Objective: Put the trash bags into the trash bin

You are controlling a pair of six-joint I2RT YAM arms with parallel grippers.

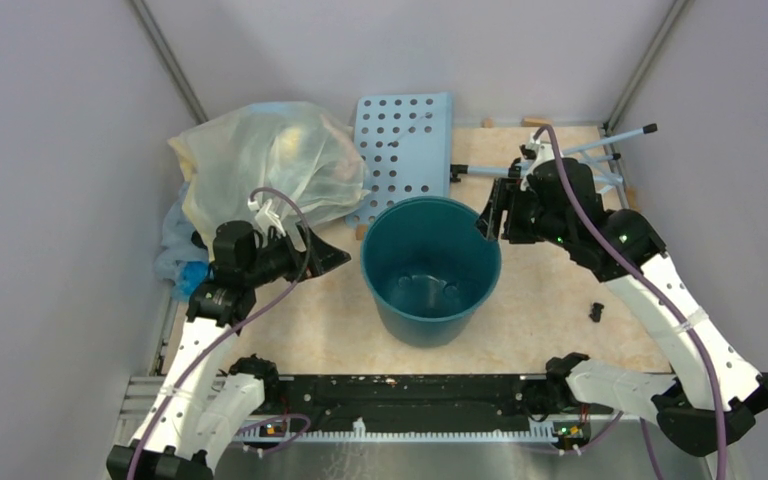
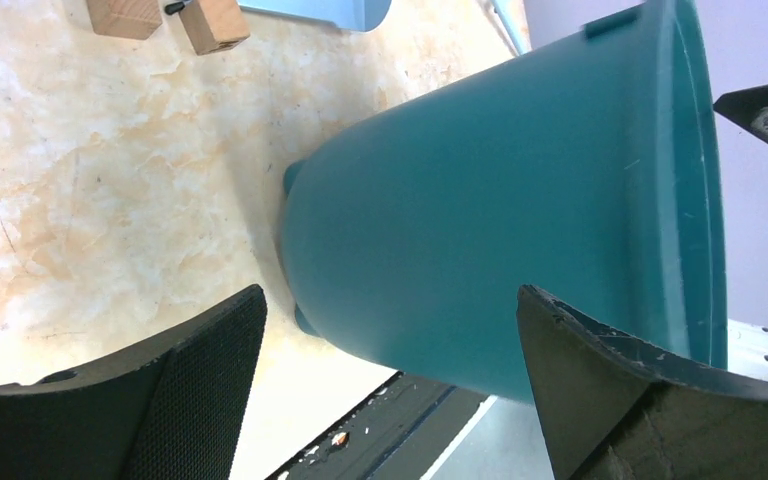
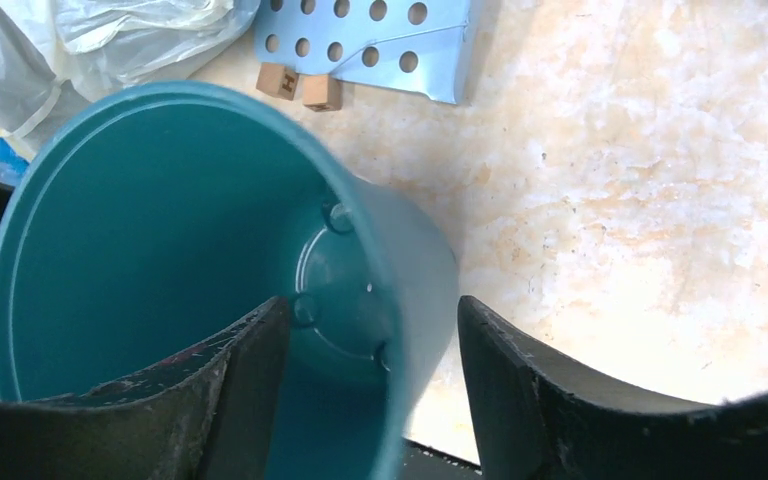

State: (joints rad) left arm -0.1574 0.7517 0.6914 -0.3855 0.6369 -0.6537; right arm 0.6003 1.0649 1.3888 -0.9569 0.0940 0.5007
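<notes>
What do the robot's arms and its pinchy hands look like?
The left arm and right arm have smooth white shells and chunky black joints, with a purple cable looping along each. The left gripper and right gripper are black, each with two broad pointed fingers.

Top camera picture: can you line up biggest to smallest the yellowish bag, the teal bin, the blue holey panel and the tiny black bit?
1. yellowish bag and teal bin: too alike to rank, and the bin's rim is nearer the camera
2. blue holey panel
3. tiny black bit
</notes>
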